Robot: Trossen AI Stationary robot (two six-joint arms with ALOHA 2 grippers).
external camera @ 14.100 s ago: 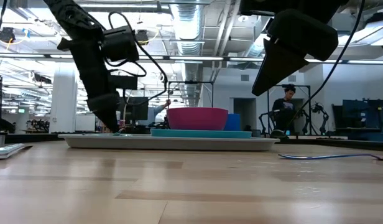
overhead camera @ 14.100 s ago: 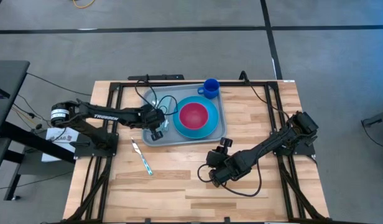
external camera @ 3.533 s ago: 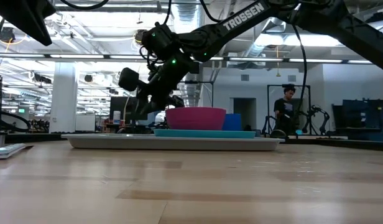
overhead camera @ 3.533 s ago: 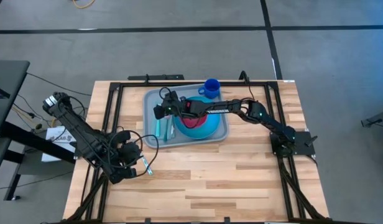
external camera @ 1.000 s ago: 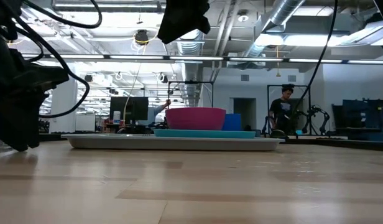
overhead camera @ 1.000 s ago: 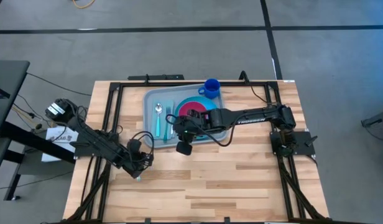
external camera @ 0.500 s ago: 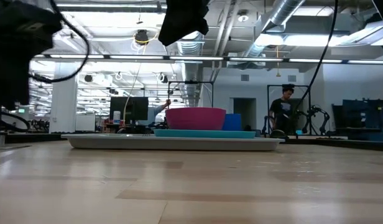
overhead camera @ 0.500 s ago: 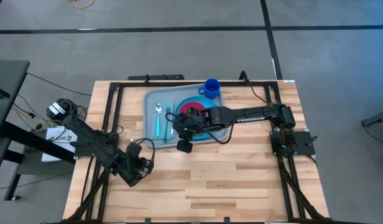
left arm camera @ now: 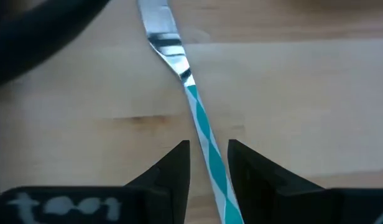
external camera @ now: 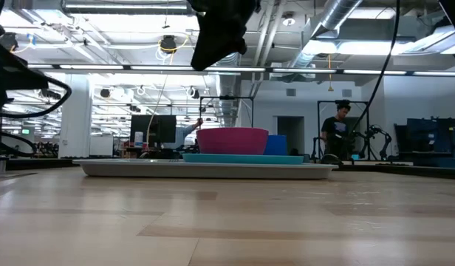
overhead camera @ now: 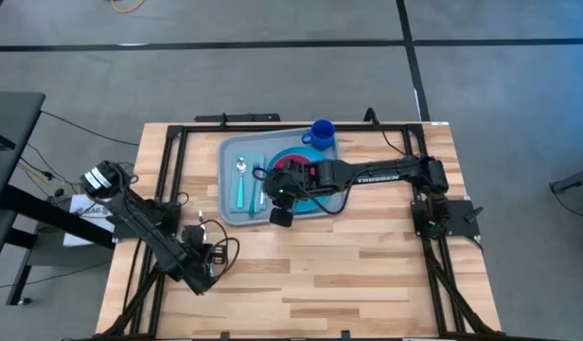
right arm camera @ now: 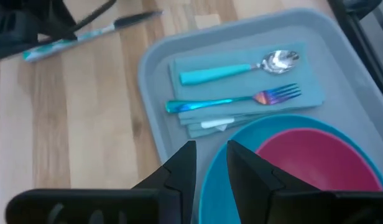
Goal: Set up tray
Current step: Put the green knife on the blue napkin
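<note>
The left gripper (left arm camera: 207,163) hangs low over the near-left table (overhead camera: 367,275), fingers slightly parted astride a teal-striped knife (left arm camera: 190,102) lying on the wood. Farther back, the right gripper (right arm camera: 209,163), jaws narrowly apart and empty, hovers above the tray (overhead camera: 229,205), which holds a spoon (right arm camera: 241,68), fork (right arm camera: 235,99), plate (right arm camera: 241,171) and bowl (external camera: 233,140).

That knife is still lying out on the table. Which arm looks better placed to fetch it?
Probably the left. Its gripper is open with the knife's striped handle between its fingers. The right gripper hangs over the tray, by the blue plate.
</note>
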